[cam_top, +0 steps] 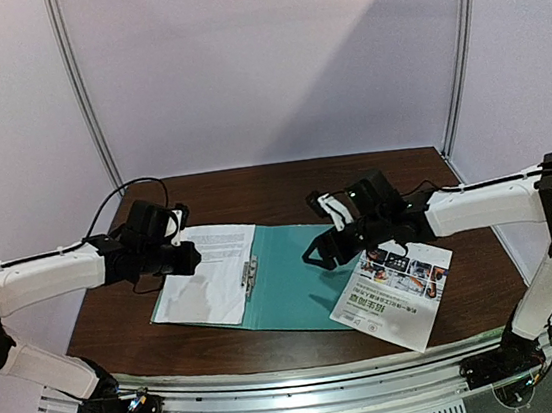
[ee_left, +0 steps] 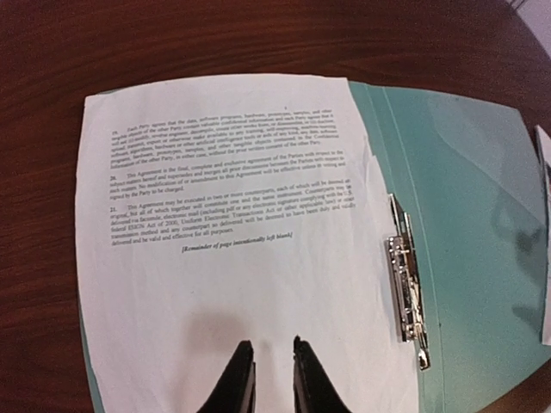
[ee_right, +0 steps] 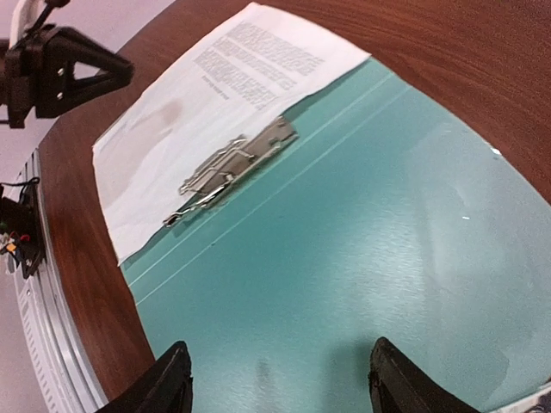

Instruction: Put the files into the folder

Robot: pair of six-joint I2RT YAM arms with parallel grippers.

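Observation:
The teal folder (cam_top: 301,286) lies open on the brown table, its metal clip (cam_top: 250,273) along the spine. The text sheet (cam_top: 209,275) lies on its left half, beside the clip (ee_left: 405,288). The colour sheet (cam_top: 392,288) lies on the table at the right, overlapping the folder's right edge. My left gripper (cam_top: 187,258) hovers over the text sheet (ee_left: 215,215), its fingers (ee_left: 245,374) a narrow gap apart and empty. My right gripper (cam_top: 317,252) is wide open and empty over the folder's bare right half (ee_right: 344,258).
The table's rounded front edge (cam_top: 274,353) meets a metal rail with the arm bases. Grey booth walls stand behind the table. The left gripper (ee_right: 52,73) shows at the top left of the right wrist view. Bare wood (ee_left: 258,43) lies beyond the sheet.

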